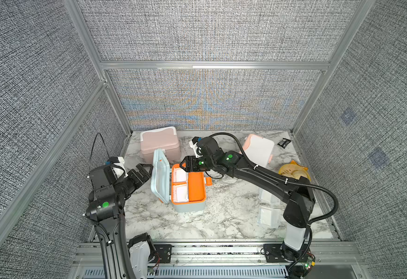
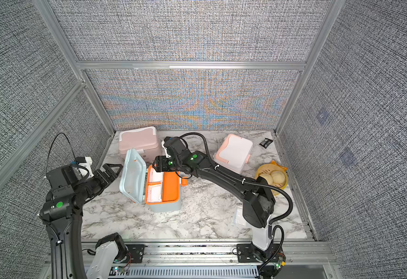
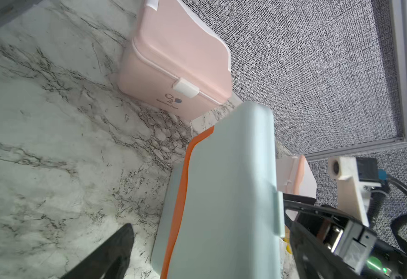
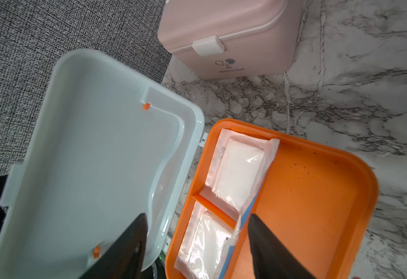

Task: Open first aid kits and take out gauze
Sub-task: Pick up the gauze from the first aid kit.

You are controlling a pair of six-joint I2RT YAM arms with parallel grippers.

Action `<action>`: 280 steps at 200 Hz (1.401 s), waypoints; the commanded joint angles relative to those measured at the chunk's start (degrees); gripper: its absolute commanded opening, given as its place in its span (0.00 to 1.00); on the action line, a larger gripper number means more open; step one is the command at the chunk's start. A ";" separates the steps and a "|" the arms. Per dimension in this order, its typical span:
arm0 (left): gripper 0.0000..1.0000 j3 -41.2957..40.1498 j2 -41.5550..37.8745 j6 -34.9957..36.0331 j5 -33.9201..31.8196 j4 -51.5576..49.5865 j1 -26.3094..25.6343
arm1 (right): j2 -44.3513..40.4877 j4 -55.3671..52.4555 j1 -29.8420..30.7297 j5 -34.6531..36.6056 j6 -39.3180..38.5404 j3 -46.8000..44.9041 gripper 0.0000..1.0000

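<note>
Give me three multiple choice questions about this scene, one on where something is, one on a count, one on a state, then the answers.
1. Where is the black wrapper?
A. far right corner of the table
B. inside the orange tray
C. on the pink kit

2. How many gauze packets lie in the orange tray?
A. none
B. two
C. five

3. The pink first aid kit is:
A. open
B. tipped over
C. latched shut

Answers: 1 A, it lies by the far right wall. 2 B, one packet per small compartment, the second nearer. 3 C, its white latch is down.
</note>
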 commanded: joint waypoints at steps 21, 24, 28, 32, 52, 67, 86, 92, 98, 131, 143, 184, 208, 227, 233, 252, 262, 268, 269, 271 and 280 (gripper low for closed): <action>1.00 -1.30 -1.28 -0.37 1.53 3.40 -0.15 | 2.30 -4.42 0.01 5.69 1.43 1.29 0.65; 1.00 -1.31 -1.37 -0.45 1.47 3.52 -0.15 | 2.52 -4.48 0.04 5.90 1.49 1.28 0.65; 1.00 -1.39 -1.39 -0.55 1.36 3.69 -0.15 | 2.67 -4.68 0.04 6.12 1.68 1.33 0.65; 1.00 -1.42 -1.45 -0.66 1.34 3.99 -0.19 | 2.87 -4.79 0.04 6.26 1.75 1.37 0.64; 1.00 -1.92 -0.58 -1.30 1.74 5.38 -0.26 | 4.23 -5.21 -0.29 5.92 2.35 1.98 0.61; 0.99 -1.95 0.35 -1.21 1.62 5.59 -0.31 | 5.39 -5.69 -0.48 5.86 2.64 2.73 0.59; 0.99 -2.54 1.00 -1.17 1.55 6.63 -0.40 | 6.81 -5.59 -0.83 5.04 3.09 3.39 0.53; 0.99 -2.86 1.12 -1.22 1.59 6.97 -0.41 | 7.20 -5.52 -0.99 4.70 3.25 3.60 0.52; 0.99 -3.01 1.46 -1.02 1.66 7.14 -0.45 | 7.63 -5.57 -1.09 4.30 3.35 3.85 0.48; 0.99 -4.01 2.86 -0.69 1.27 7.56 -1.01 | 8.67 -5.94 -1.39 4.17 3.80 4.11 0.38; 0.99 -4.64 2.69 -0.74 0.36 8.04 -1.11 | 8.90 -6.14 -1.53 3.98 4.05 3.94 0.34; 0.99 -6.51 3.46 -0.92 -0.64 9.90 -1.12 | 9.09 -6.04 -1.94 3.06 4.77 3.35 0.25; 0.98 -7.25 3.98 -0.47 -1.45 10.34 -1.11 | 9.09 -6.05 -2.15 2.83 5.09 3.39 0.17; 0.98 -7.66 4.11 0.03 -2.42 10.64 -1.13 | 8.98 -6.22 -2.15 2.44 5.12 3.48 0.11; 0.98 -7.88 4.16 0.22 -2.78 10.67 -1.15 | 8.96 -6.29 -2.24 2.31 5.20 3.57 0.09; 0.98 -8.12 4.03 0.53 -3.64 10.78 -1.12 | 8.52 -6.65 -2.31 2.48 5.29 3.59 0.00; 0.98 -8.17 3.86 0.59 -4.13 10.75 -1.14 | 8.06 -6.58 -2.34 2.48 5.34 3.57 0.00; 0.98 -8.08 3.65 0.77 -4.48 10.68 -1.12 | 7.71 -6.50 -2.32 2.46 5.36 3.49 0.00; 0.98 -8.08 3.59 0.81 -4.60 10.63 -1.16 | 7.70 -6.50 -2.33 2.50 5.33 3.49 0.00; 0.98 -8.08 3.56 0.90 -4.69 10.59 -1.19 | 7.49 -6.43 -2.33 2.54 5.30 3.49 0.00; 0.99 -7.88 3.25 1.08 -5.14 10.28 -1.12 | 6.71 -5.87 -2.32 2.52 5.35 3.17 0.00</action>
